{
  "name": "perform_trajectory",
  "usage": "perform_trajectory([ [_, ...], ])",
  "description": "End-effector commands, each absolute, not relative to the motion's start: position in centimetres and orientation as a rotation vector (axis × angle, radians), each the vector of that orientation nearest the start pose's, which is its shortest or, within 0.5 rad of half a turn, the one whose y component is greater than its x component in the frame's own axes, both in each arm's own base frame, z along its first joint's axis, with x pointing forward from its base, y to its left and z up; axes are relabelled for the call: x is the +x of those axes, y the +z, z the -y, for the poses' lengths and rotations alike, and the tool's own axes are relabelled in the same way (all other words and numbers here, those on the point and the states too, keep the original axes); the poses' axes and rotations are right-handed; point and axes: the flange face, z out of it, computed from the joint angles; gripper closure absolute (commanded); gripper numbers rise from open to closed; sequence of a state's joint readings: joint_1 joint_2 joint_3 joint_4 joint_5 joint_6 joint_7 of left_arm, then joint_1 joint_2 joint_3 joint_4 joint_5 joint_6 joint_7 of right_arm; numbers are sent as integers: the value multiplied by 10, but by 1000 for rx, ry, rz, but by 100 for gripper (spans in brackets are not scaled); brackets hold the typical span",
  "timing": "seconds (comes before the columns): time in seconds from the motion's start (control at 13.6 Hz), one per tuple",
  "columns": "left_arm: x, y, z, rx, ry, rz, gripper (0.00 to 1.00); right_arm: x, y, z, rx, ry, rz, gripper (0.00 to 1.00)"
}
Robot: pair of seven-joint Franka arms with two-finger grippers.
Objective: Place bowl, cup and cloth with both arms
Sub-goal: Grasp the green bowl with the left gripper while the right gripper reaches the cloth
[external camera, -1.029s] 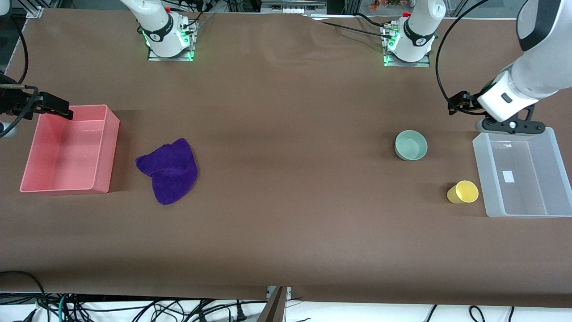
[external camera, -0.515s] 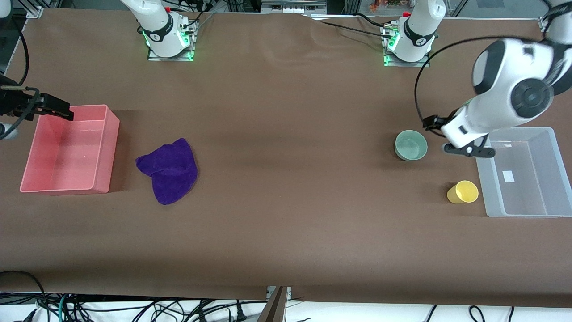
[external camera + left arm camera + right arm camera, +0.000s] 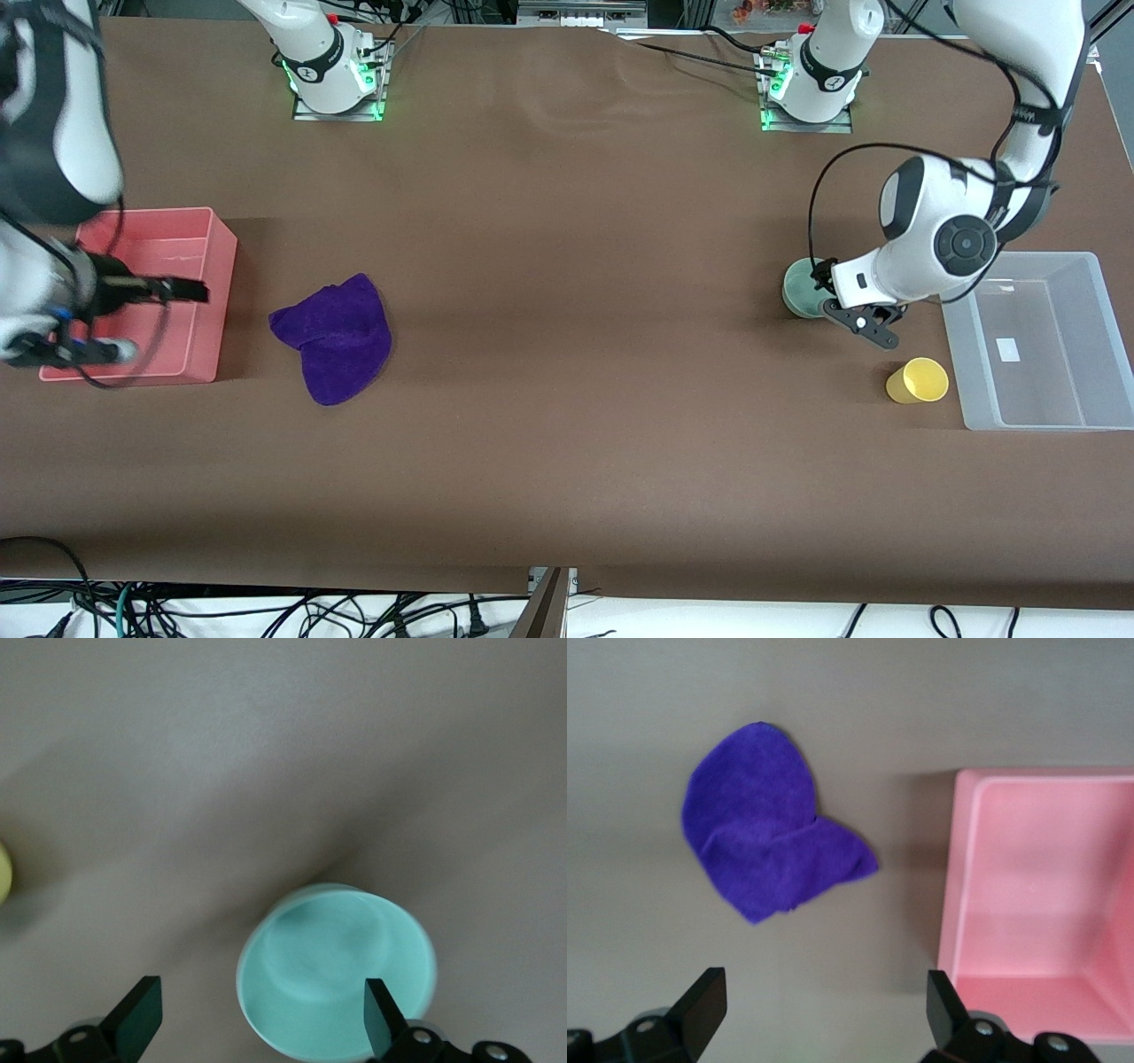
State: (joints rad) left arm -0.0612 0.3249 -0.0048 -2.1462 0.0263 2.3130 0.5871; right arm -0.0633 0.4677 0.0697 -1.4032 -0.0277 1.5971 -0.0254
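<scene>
The mint-green bowl [image 3: 800, 289] stands upright on the brown table, partly covered by the left arm. In the left wrist view the bowl [image 3: 337, 970] lies below my open, empty left gripper [image 3: 261, 1020], one finger over its rim and the other over bare table. In the front view the left gripper [image 3: 864, 322] hangs beside the bowl. The yellow cup [image 3: 918, 381] stands upright nearer the camera, beside the clear bin; a sliver of it shows in the left wrist view [image 3: 3, 870]. The purple cloth [image 3: 335, 337] [image 3: 766, 819] lies crumpled beside the pink bin. My right gripper [image 3: 106, 319] [image 3: 824, 1014] is open and empty over the pink bin's edge.
A pink bin [image 3: 208, 306] [image 3: 961, 904] stands empty at the right arm's end of the table. A clear plastic bin [image 3: 957, 354] stands empty at the left arm's end. The two arm bases [image 3: 337, 71] stand along the table's back edge.
The left arm swung from over the clear bin to the bowl and came down. The right arm moved from the pink bin's back corner over the bin toward the cloth.
</scene>
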Motion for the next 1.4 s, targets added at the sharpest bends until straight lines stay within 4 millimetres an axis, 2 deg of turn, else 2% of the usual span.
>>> perform_trajectory([
  [0.0, 556, 209, 32, -2910, 230, -1273, 22, 665, 360, -18, -3078, 377, 102, 0],
  [0.07, 555, 205, 27, -2897, 240, -1316, 54, 662, 338, -31, -3075, 339, 128, 0],
  [0.22, 553, 198, 26, -2882, 256, -1366, 99, 654, 304, -39, -3079, 253, 140, 0],
  [0.37, 555, 198, 26, -2876, 252, -1376, 100, 639, 269, -52, -3076, 212, 169, 0],
  [0.51, 557, 199, 26, -2868, 246, -1395, 100, 625, 249, -72, -3071, 207, 221, 0],
  [0.66, 557, 201, 26, -2868, 248, -1397, 100, 615, 238, -78, -3076, 235, 253, 0],
  [0.81, 558, 215, 27, -2867, 236, -1398, 100, 608, 228, -79, -3086, 235, 277, 0],
  [0.88, 556, 229, 27, -2895, 260, -1383, 100, 604, 221, -79, -3109, 202, 325, 0],
  [1.03, 570, 285, 29, -2924, 311, -1378, 100, 595, 207, -80, -3124, 145, 374, 0],
  [1.1, 585, 319, 22, -2925, 367, -1390, 100, 591, 201, -80, -3122, 130, 376, 0],
  [1.25, 609, 371, -25, -2937, 420, -1424, 100, 586, 193, -81, -3118, 108, 378, 0],
  [1.32, 617, 387, -58, -2917, 421, -1454, 100, 583, 188, -81, -3116, 94, 379, 0],
])
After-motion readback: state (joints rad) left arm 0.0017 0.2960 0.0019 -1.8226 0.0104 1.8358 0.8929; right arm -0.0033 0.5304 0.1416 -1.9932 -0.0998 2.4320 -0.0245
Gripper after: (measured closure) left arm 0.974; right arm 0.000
